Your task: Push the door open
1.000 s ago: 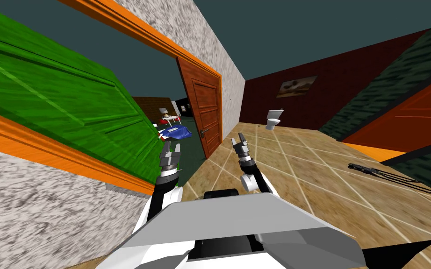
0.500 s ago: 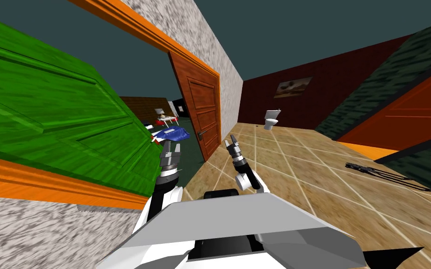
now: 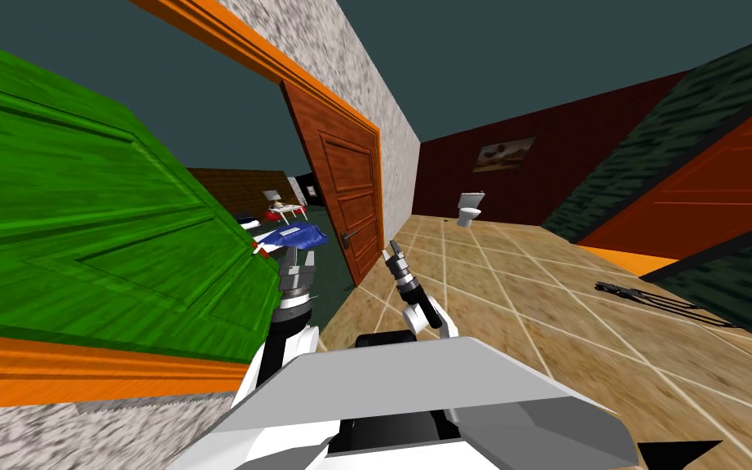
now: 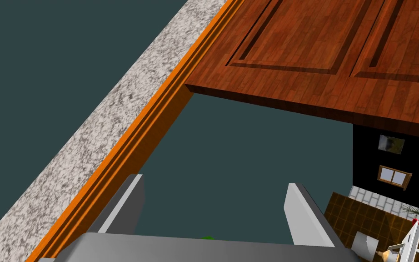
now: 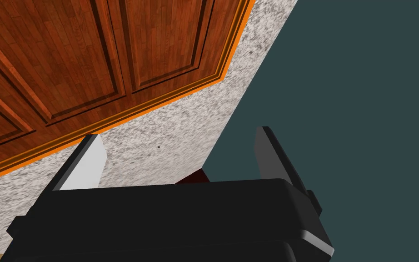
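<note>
Now the brown door (image 3: 350, 188) stands ahead, a little to my left, swung partly out of its orange frame (image 3: 285, 64) with a gap at the handle (image 3: 350, 237) side, so I judge the push begun but not finished. The left gripper (image 3: 299, 259) is raised before the gap and the right gripper (image 3: 391, 253) just right of the door and its frame, both spread wide and holding nothing, and neither seems to touch the wood. Next, I think, a gripper should bear on the panel near the handle, away from the hinges, and press steadily.
</note>
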Tool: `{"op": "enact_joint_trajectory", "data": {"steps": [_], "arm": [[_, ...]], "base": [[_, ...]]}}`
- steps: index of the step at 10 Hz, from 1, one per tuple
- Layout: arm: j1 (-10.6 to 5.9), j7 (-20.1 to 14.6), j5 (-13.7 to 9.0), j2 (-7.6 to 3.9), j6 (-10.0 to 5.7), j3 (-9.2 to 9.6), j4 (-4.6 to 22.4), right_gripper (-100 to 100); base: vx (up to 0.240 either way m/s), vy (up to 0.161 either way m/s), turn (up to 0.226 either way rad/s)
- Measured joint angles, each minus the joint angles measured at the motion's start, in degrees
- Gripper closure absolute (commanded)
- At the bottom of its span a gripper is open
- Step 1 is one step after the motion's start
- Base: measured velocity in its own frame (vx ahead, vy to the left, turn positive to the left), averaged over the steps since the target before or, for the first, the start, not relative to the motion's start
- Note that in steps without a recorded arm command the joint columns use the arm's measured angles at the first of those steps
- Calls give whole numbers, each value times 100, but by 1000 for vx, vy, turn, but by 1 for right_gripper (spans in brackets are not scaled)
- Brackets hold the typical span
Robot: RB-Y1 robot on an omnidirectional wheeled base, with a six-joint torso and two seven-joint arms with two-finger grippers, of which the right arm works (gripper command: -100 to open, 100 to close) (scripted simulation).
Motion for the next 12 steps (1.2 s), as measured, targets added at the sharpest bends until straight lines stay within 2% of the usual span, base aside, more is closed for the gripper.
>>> {"op": "enact_joint_trajectory", "data": {"steps": [1,3,4,6,8,9,12], "arm": [[-93,-39,-9,-30,1,130,136,-100],[-297,-98,-16,-52,116,376,323,-100],[-386,-139,-27,-80,126,479,450,-100],[-486,-152,-12,-64,59,691,716,-100],[-680,-218,-28,-104,125,919,923,-100],[-781,-242,-30,-84,160,1008,1032,-100],[-932,-287,-28,-104,213,1282,1251,-100]], "base": [[168,-14,-65],[179,14,-72],[143,0,-49],[105,7,-73],[128,7,-55],[120,10,-39],[96,0,-51]]}}
